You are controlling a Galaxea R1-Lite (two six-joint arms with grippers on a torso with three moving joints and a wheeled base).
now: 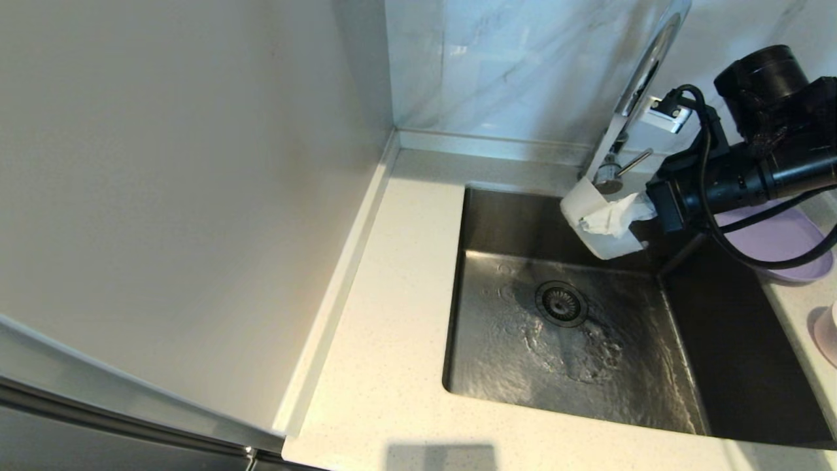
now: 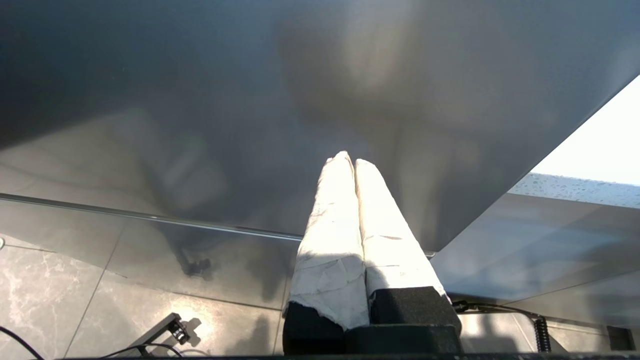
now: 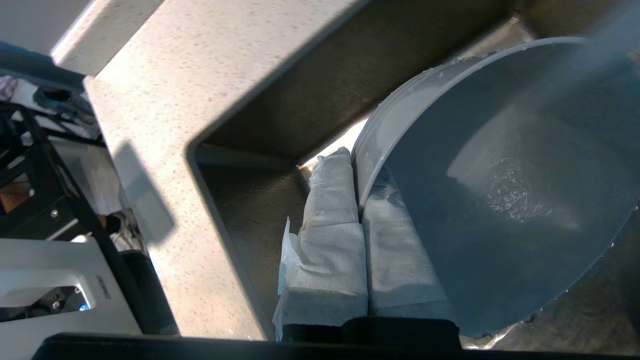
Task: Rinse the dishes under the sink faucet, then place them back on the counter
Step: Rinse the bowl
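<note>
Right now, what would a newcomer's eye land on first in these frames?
The right gripper hangs over the sink, pinching the rim of a pale round dish by the chrome faucet. Water splashes in the dish and ripples round the drain strainer. A lavender plate waits on the counter right of the sink; the left gripper is parked, shut.

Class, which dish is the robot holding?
The pale grey dish, its rim pinched in the right hand over the sink; the lavender plate and pink bowl lie on the counter.
</note>
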